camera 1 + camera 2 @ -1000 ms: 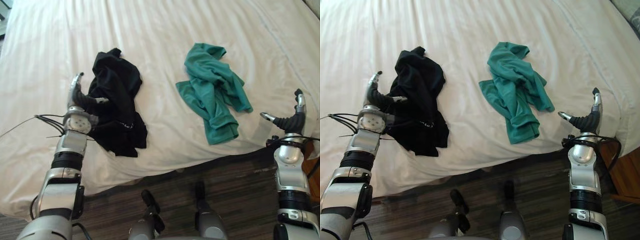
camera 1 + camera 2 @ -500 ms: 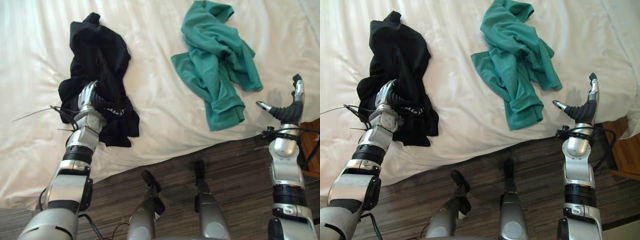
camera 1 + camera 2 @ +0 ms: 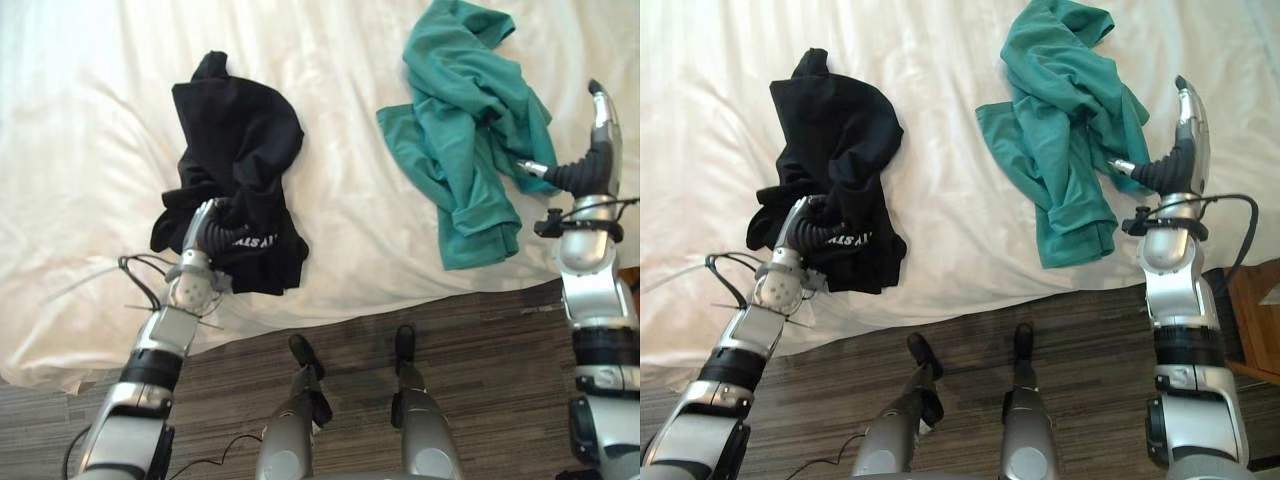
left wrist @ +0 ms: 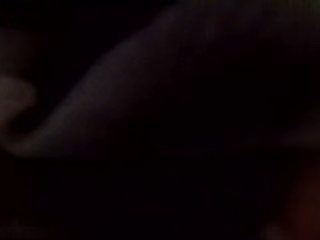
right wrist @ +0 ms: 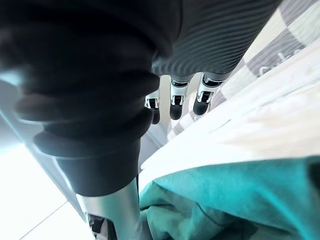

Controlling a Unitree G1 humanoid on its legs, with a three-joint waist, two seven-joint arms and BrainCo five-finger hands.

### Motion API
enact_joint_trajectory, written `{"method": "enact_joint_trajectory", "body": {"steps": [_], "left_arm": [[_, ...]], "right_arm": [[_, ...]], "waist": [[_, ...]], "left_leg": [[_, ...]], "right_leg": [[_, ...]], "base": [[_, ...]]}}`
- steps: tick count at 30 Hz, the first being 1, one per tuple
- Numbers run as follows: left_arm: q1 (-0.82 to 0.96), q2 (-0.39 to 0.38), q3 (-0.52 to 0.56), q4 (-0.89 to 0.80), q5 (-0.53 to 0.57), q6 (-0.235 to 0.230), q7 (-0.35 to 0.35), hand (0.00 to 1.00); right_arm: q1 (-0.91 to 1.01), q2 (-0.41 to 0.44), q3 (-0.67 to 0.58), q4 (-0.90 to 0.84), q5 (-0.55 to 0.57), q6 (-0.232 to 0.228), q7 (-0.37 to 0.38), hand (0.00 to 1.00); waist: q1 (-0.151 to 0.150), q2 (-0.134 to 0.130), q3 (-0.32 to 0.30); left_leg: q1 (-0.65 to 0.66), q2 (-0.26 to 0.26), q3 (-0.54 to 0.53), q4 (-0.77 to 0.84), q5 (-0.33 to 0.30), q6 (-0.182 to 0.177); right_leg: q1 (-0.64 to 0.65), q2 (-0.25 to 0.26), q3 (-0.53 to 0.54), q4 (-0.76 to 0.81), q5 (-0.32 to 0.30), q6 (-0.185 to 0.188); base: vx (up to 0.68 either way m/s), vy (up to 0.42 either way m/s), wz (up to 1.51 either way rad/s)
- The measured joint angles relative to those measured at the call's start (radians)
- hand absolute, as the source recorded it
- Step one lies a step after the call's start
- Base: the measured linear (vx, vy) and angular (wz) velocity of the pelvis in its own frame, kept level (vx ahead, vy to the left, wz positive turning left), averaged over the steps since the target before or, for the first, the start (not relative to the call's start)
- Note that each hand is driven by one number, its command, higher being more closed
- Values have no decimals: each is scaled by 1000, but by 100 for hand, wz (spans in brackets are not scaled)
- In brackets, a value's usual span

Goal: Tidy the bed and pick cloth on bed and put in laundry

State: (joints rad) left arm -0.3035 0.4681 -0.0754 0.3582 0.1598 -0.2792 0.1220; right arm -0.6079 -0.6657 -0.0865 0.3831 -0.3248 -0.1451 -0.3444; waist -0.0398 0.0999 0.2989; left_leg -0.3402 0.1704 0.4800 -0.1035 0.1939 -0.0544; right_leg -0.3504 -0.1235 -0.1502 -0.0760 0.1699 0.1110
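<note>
A crumpled black cloth [image 3: 240, 140] lies on the white bed [image 3: 80, 150], left of centre. My left hand [image 3: 203, 232] rests on its near edge, with the fingers curled into the folds. The left wrist view is dark, pressed close to the black fabric. To the right lies a rumpled green cloth [image 3: 465, 120]. My right hand [image 3: 592, 150] stands upright beside the green cloth's right edge, fingers [image 5: 172, 100] straight, thumb pointing toward the fabric [image 5: 225, 200], holding nothing.
The bed's near edge runs across the view, with dark striped floor [image 3: 480, 340] below it. A brown wooden piece of furniture [image 3: 1255, 310] stands at the far right by the bed's corner. The sheet between the two cloths is bare.
My left hand's fingers have gone from straight beside the black cloth to curled into its near edge. My right hand has moved forward, up against the green cloth. The camera has shifted.
</note>
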Motion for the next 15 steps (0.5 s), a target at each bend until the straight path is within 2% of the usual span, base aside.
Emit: {"method": "enact_joint_trajectory", "body": {"steps": [3, 5, 12, 13, 14, 15], "left_arm": [[108, -37, -7, -80, -154, -28, -41, 100], [145, -63, -18, -94, -238, -50, -72, 100], [168, -87, -32, -139, -309, -70, -104, 100], [181, -92, -33, -157, -318, -75, -108, 100], [188, -92, -33, -163, -322, -78, -110, 100], [198, -93, -40, -173, -327, -82, -121, 100]], "right_arm": [[-57, -61, 64, 100, 0, 20, 22, 0], [-101, -108, 105, 158, 1, 29, 34, 0], [-287, -196, 284, 386, -4, 39, 97, 0], [-324, -215, 318, 427, -12, 38, 109, 100], [-342, -220, 328, 445, -14, 37, 112, 100], [-391, -248, 361, 489, -24, 34, 131, 100]], "waist": [[5, 1, 0], [8, 13, 0], [33, 42, 2], [38, 49, 4], [40, 52, 4], [50, 64, 11]], "left_leg": [[-18, -3, -23, 0, 6, 3], [-33, -8, -46, 0, 10, 9], [-89, -22, -58, 0, 17, 17], [-98, -24, -60, 0, 19, 19], [-102, -26, -60, 0, 19, 19], [-109, -29, -62, 0, 25, 25]], "right_leg": [[-4, -3, -21, 0, 0, 0], [-7, -7, -39, 2, 1, 1], [-59, -22, -42, 6, 13, 16], [-66, -23, -44, 6, 13, 17], [-71, -24, -43, 6, 14, 18], [-77, -27, -45, 6, 14, 18]], "base": [[-22, -9, 22], [-31, 1, 22], [-36, 11, 6], [-25, 9, 4], [-14, 14, 5], [-3, 12, 3]]}}
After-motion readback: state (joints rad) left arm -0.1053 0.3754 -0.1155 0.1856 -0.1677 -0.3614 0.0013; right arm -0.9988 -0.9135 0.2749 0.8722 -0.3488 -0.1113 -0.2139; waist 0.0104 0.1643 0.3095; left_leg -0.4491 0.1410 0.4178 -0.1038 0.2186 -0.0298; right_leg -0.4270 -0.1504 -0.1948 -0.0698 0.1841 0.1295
